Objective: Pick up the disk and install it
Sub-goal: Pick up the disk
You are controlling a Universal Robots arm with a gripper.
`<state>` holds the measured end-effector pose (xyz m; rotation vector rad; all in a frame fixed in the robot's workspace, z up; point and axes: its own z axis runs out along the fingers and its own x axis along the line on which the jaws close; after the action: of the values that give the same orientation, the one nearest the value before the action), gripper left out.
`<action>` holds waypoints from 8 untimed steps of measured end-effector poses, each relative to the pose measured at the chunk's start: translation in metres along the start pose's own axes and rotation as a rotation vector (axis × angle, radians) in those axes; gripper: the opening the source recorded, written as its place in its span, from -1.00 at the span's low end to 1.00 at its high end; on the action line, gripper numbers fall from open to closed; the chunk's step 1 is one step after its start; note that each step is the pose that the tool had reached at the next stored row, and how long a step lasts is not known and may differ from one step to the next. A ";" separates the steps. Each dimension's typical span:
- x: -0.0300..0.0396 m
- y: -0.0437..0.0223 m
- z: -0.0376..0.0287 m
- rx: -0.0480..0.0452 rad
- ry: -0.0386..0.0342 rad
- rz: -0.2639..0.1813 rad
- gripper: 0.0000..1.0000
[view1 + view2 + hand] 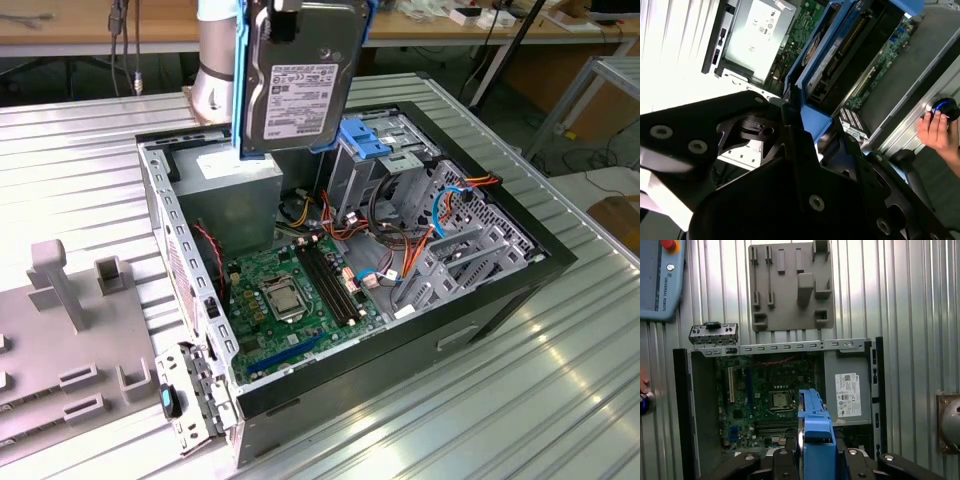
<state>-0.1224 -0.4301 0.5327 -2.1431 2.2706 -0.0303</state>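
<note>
The disk [300,80] hangs on edge above the open computer case [500,270], its white label facing the exterior view and blue rails down both sides. My gripper [290,6] is shut on its top end at the frame's upper edge. The disk's lower end is just above the grey power-supply box [235,190] and beside the drive cage with a blue bracket [365,140]. In both wrist views the disk's blue rail [815,432] [815,117] runs out from between the black fingers [782,465], over the motherboard [765,395].
A grey fixture plate [70,350] lies at the exterior view's left, beside the case on the ribbed metal table [520,400]. Cables [400,255] crowd the case interior. A person's hand [937,131] rests on a blue knob beside the case. A teach pendant [660,277] lies nearby.
</note>
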 end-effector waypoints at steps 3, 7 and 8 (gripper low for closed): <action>0.0110 -0.0052 0.0012 0.0003 -0.0004 0.000 -0.26; 0.0250 -0.0226 0.0033 0.0002 -0.0027 0.000 -0.26; 0.0258 -0.0231 0.0032 0.0001 -0.0028 0.000 -0.26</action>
<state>-0.1007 -0.4571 0.5301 -2.1417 2.2691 -0.0274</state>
